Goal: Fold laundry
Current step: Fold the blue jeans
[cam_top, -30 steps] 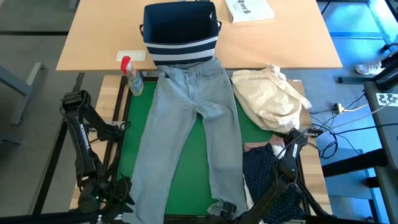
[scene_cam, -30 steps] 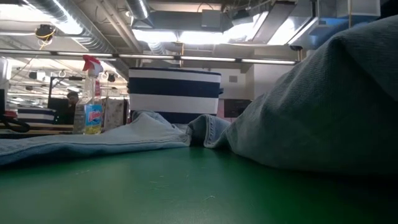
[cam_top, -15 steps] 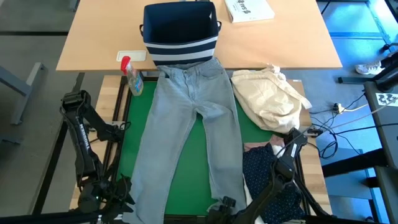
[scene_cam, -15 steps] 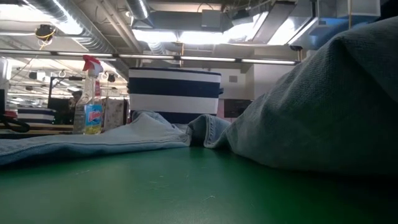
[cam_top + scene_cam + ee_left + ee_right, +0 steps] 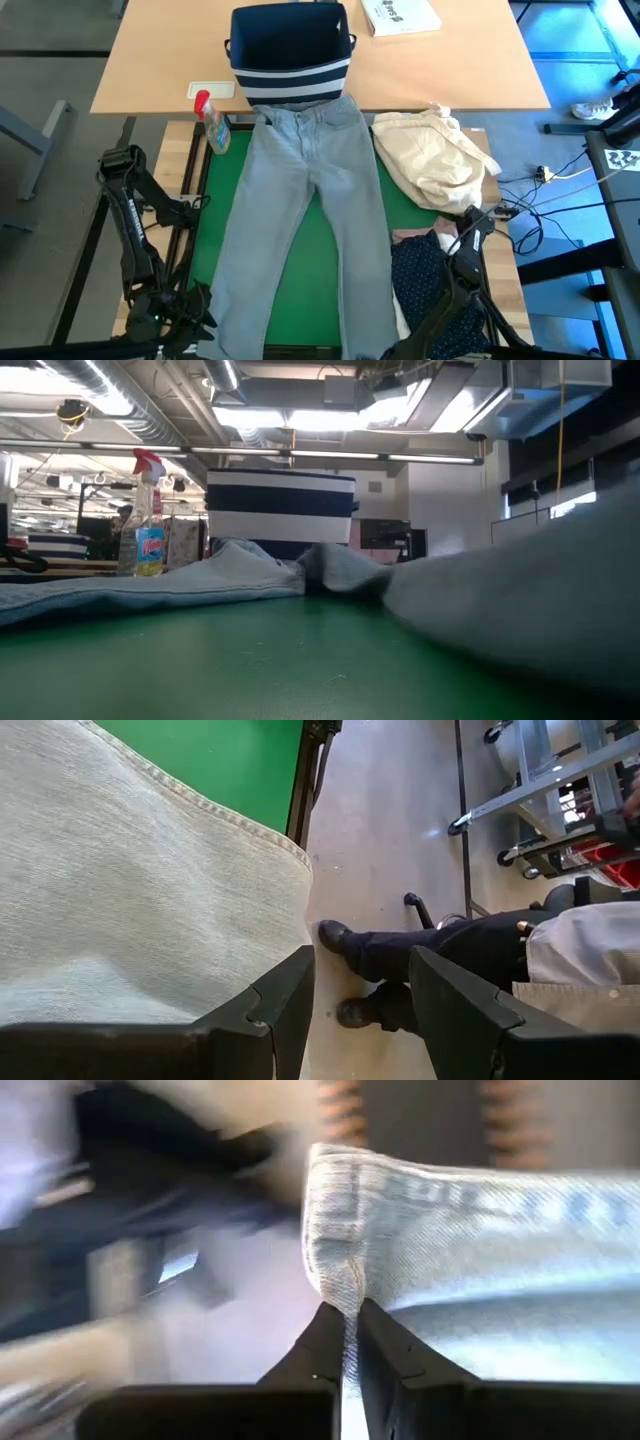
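The light grey denim jeans [image 5: 305, 210] are lying spread flat, legs apart, on the green mat of the worktop [image 5: 205, 235], with the waistband reaching up toward the navy fabric bin with white stripes [image 5: 290, 52].

In its wrist view, the right claw [image 5: 345, 1342] is pinching a hem edge of these jeans [image 5: 470, 1240], its two dark fingers [image 5: 322, 1342] pressed nearly together with only the thin denim fold between them.

The left claw [image 5: 362, 1005] is standing partly open and gripping nothing. Its fingers [image 5: 285, 1005] are hanging beyond the worktop's edge, just beside the hem of the other jeans leg [image 5: 140, 910], with grey floor and a person's dark shoes showing below.

A cream-beige cloth bundle [image 5: 435, 155] is sitting right of the jeans, and a navy white-dotted shirt [image 5: 425, 275] is lying below it. A clear spray bottle with a red top [image 5: 212, 122] is standing near the mat's far left corner.
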